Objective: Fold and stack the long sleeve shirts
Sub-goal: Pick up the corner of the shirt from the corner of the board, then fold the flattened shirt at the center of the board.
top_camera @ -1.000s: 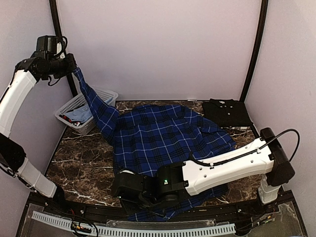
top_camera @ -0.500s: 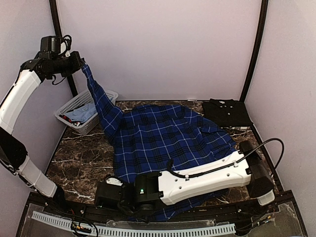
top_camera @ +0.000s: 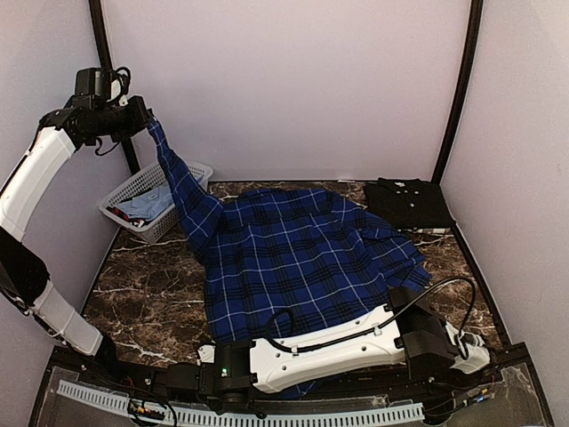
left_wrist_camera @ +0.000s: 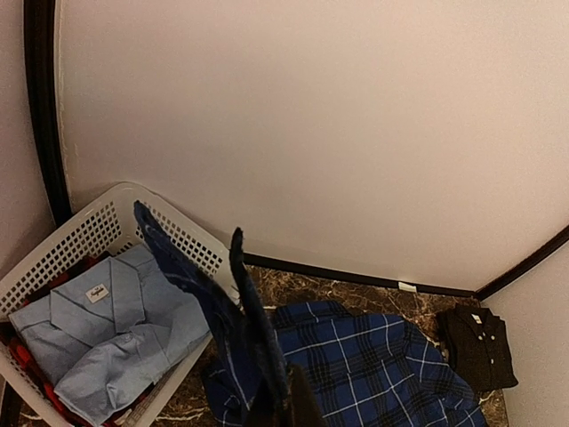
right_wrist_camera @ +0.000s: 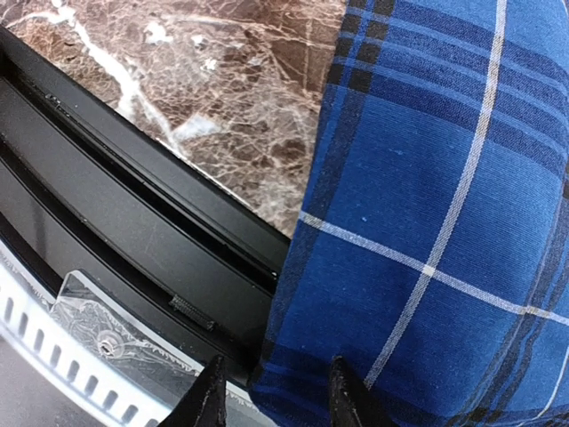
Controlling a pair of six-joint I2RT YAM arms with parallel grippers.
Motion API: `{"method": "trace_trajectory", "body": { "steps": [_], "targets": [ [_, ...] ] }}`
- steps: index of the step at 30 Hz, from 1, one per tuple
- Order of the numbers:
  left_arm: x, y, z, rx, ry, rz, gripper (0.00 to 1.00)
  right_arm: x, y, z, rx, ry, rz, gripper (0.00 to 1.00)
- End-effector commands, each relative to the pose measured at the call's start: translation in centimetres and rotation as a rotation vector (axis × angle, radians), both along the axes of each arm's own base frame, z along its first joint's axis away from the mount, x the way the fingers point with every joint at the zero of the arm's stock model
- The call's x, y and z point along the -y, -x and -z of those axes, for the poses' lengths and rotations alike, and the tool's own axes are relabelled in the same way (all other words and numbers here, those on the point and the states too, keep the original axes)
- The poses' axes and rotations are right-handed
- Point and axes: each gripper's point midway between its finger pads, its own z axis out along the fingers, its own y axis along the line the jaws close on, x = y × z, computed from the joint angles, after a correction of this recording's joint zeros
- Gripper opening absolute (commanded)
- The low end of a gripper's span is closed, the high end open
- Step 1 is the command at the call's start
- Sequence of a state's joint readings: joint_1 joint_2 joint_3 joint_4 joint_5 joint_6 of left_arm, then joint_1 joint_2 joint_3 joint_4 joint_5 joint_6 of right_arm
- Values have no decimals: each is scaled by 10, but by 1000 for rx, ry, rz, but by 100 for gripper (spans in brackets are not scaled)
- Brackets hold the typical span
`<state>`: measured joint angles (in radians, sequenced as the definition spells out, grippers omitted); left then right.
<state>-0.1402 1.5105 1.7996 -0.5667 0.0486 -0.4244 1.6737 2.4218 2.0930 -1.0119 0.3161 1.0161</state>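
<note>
The blue plaid long sleeve shirt [top_camera: 311,258] lies spread over the middle of the table, its hem hanging over the near edge. My left gripper [top_camera: 142,120] is high at the back left, shut on the shirt's sleeve [left_wrist_camera: 253,320], which hangs taut down to the table. My right gripper [right_wrist_camera: 277,396] is low at the near edge with its jaws apart. The plaid hem corner [right_wrist_camera: 391,294] lies between its fingertips [right_wrist_camera: 347,391], ungripped. The black long sleeve shirt [top_camera: 409,203] lies folded at the back right.
A white lattice basket [top_camera: 191,169] holding a light blue garment [left_wrist_camera: 107,329] stands at the back left, under the raised sleeve. The black frame rail [right_wrist_camera: 133,240] runs along the table's near edge. Bare marble [top_camera: 151,285] shows left of the plaid shirt.
My right arm has swung left and dropped low along the near edge, and its jaws have gone from shut to open. My left gripper has shifted slightly right with the sleeve.
</note>
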Motion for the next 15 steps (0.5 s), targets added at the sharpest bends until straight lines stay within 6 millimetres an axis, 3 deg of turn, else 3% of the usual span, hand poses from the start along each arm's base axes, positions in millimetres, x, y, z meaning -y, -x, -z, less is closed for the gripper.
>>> {"method": "trace_trajectory", "body": {
  "steps": [1, 10, 13, 15],
  "targets": [
    [3, 6, -10, 34, -12, 23, 0, 3, 3, 9, 2, 32, 9, 36],
    [4, 5, -8, 35, -8, 29, 0, 12, 10, 29, -42, 89, -4, 17],
    [4, 5, -9, 37, -8, 28, 0, 12, 4, 20, -24, 77, 4, 3],
    [4, 6, -9, 38, -8, 27, 0, 12, -2, 8, -18, 47, 14, 0]
  ]
}}
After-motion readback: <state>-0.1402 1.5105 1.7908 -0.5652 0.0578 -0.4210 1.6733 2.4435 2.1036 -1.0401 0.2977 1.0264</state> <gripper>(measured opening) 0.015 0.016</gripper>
